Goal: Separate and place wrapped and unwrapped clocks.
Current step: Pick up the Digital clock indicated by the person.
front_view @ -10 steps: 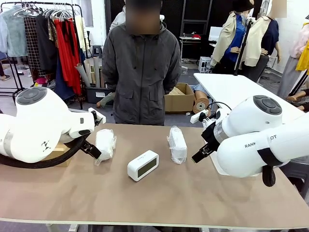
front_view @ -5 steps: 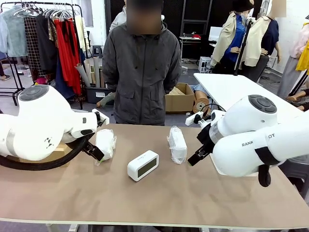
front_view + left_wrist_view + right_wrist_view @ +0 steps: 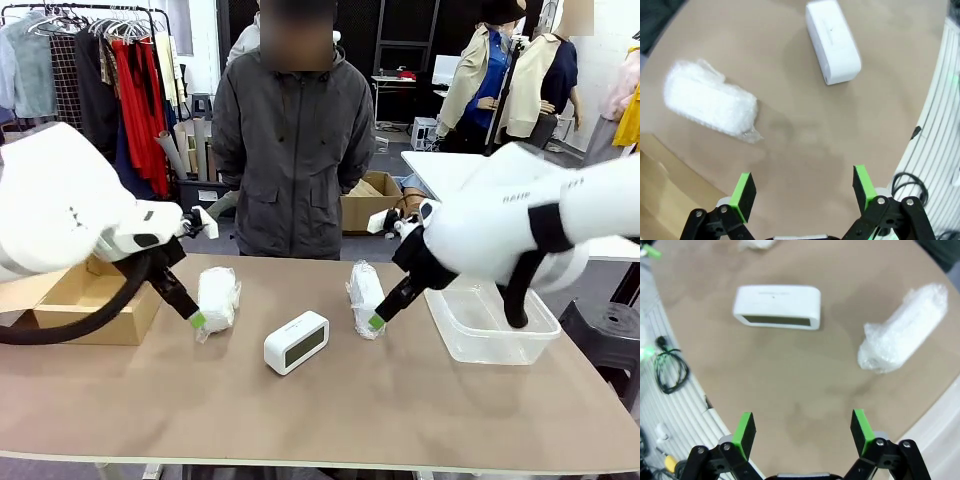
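Two wrapped clocks in crinkly white plastic lie on the brown table, one on the left [image 3: 217, 298] and one on the right [image 3: 366, 294]. A bare white clock [image 3: 296, 342] with a dark screen sits between them, nearer me. My left gripper [image 3: 196, 319] hovers open just left of the left bundle [image 3: 710, 104]; its green pads [image 3: 745, 189] stand wide apart over bare table, with the bare clock [image 3: 832, 41] farther off. My right gripper [image 3: 377, 320] hangs open at the near end of the right bundle [image 3: 905, 329], the bare clock [image 3: 776, 307] ahead of it.
A brown cardboard box [image 3: 85, 300] sits open at the table's left edge. A clear plastic tub [image 3: 490, 325] stands at the right. A person [image 3: 292, 150] in a grey jacket stands at the far side, hands off the table.
Both arms have risen and swung inward, bringing each gripper to hover beside its wrapped clock. The cardboard box and the clear tub have come into sight. The clocks have not moved.
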{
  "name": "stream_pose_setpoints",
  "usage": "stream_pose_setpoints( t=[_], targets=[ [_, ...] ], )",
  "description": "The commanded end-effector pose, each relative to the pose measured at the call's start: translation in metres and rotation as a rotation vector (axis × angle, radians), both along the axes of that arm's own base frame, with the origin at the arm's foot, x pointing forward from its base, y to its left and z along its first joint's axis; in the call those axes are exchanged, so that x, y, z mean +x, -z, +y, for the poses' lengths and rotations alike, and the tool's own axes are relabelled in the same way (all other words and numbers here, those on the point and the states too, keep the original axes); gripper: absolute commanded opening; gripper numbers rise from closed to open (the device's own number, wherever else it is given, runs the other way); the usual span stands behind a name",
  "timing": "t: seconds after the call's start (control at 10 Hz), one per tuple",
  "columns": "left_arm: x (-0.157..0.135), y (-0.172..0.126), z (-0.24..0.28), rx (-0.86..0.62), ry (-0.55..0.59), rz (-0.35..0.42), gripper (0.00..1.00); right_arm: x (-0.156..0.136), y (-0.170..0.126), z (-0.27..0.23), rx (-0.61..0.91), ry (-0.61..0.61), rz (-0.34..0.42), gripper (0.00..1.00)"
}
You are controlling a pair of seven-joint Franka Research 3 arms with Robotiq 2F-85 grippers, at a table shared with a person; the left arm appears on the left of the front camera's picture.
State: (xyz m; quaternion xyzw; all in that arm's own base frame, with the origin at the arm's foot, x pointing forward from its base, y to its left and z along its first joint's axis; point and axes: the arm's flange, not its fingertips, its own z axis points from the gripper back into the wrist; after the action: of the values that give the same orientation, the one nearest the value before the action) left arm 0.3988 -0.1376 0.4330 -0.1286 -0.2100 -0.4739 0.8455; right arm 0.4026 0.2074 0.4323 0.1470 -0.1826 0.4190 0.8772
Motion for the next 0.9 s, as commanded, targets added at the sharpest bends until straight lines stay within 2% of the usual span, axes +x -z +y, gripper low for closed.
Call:
stream_pose_setpoints(
  t=[0.0,0.1,0.2,0.3,0.4,0.5,0.6,0.8],
  targets=[
    [0.015,-0.004,0.016,-0.096,0.198,-0.063,1.0,0.024,-0.013,-0.023,0.07,-0.138,0.029,1.0],
    [0.018,-0.01,0.02,-0.087,0.257,-0.126,1.0,0.031,-0.021,-0.034,0.115,-0.195,0.017,1.0],
    [0.023,-0.016,0.024,-0.11,0.3,-0.138,1.0,0.039,-0.025,-0.042,0.131,-0.203,-0.006,1.0],
    [0.027,-0.021,0.026,-0.131,0.315,-0.119,1.0,0.048,-0.028,-0.052,0.142,-0.25,-0.02,1.0],
    [0.031,-0.024,0.027,-0.143,0.295,-0.088,1.0,0.052,-0.027,-0.057,0.143,-0.238,-0.06,1.0],
    [0.015,-0.026,0.02,-0.086,0.281,-0.151,1.0,0.042,-0.023,-0.048,0.118,-0.049,-0.126,1.0],
    [0.015,-0.026,0.02,-0.086,0.281,-0.151,1.0,0.042,-0.033,-0.056,0.114,-0.213,-0.039,1.0],
    [0.015,-0.026,0.02,-0.086,0.281,-0.151,1.0,0.042,-0.033,-0.056,0.114,-0.213,-0.039,1.0]
  ],
)
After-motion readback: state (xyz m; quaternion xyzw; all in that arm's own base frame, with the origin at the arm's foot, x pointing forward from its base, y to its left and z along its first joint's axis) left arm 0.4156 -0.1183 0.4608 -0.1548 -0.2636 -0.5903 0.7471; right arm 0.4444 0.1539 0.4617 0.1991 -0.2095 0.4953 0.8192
